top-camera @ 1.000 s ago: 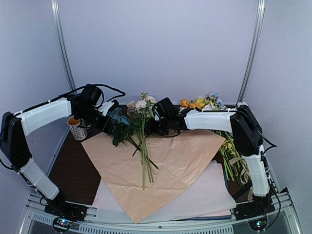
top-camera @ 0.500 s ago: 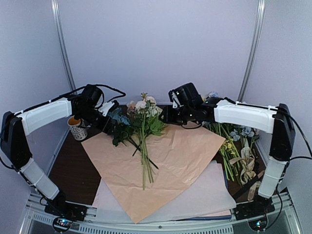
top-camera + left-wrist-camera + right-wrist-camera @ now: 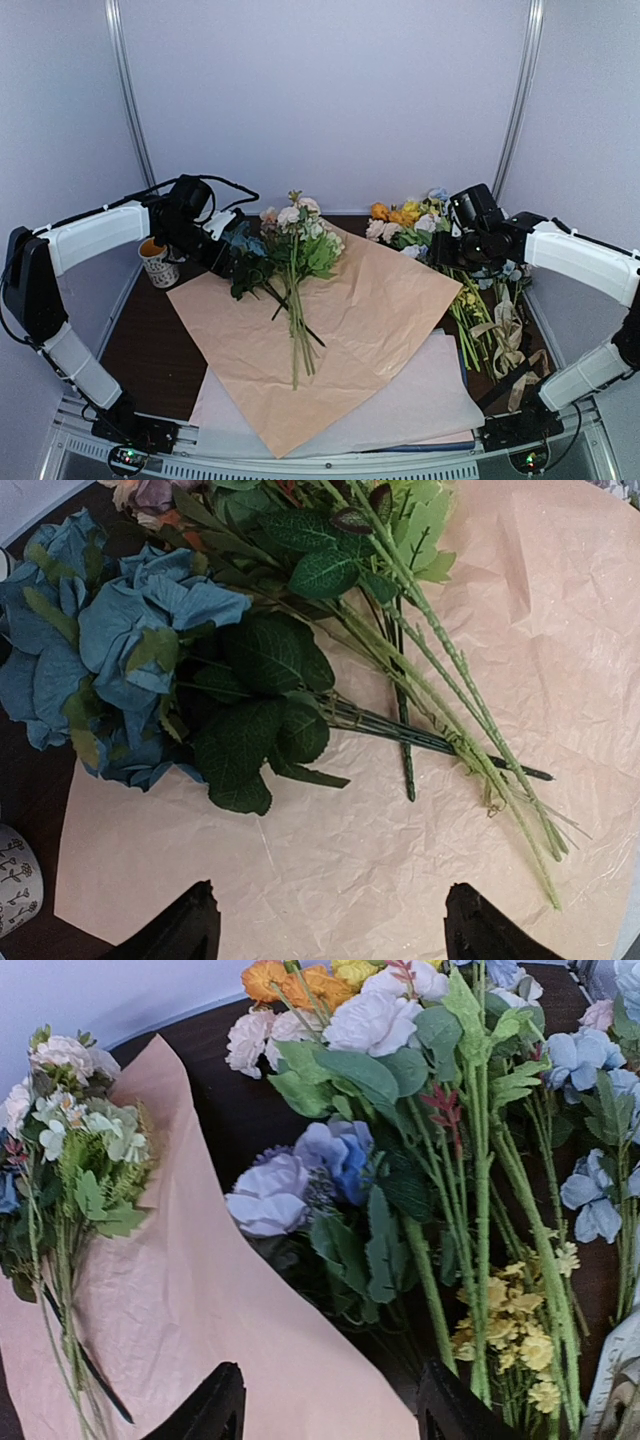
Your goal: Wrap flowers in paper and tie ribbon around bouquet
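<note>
The flowers [image 3: 296,270] lie loose on the flat peach-tan paper [image 3: 340,330], heads at the back and stems pointing to the near side. No wrapped bouquet is in view. My left gripper [image 3: 228,255] hovers by the blue head and dark leaves [image 3: 150,650]. It is open [image 3: 325,932], with only paper [image 3: 400,870] beneath it. My right gripper [image 3: 447,248] is open [image 3: 330,1408] above the paper's right edge [image 3: 200,1290] and holds nothing. The tan ribbon [image 3: 505,338] lies among stems at the far right.
A loose bunch with orange, yellow and blue blooms [image 3: 420,215] lies at the back right, right under my right gripper [image 3: 400,1110]. A patterned mug [image 3: 158,264] stands at the left. Pale pink sheets [image 3: 445,400] stick out under the paper.
My right arm has swung from the flower heads in the middle out to the right over the loose bunch, and its jaws have widened. The left arm and the flowers have stayed put.
</note>
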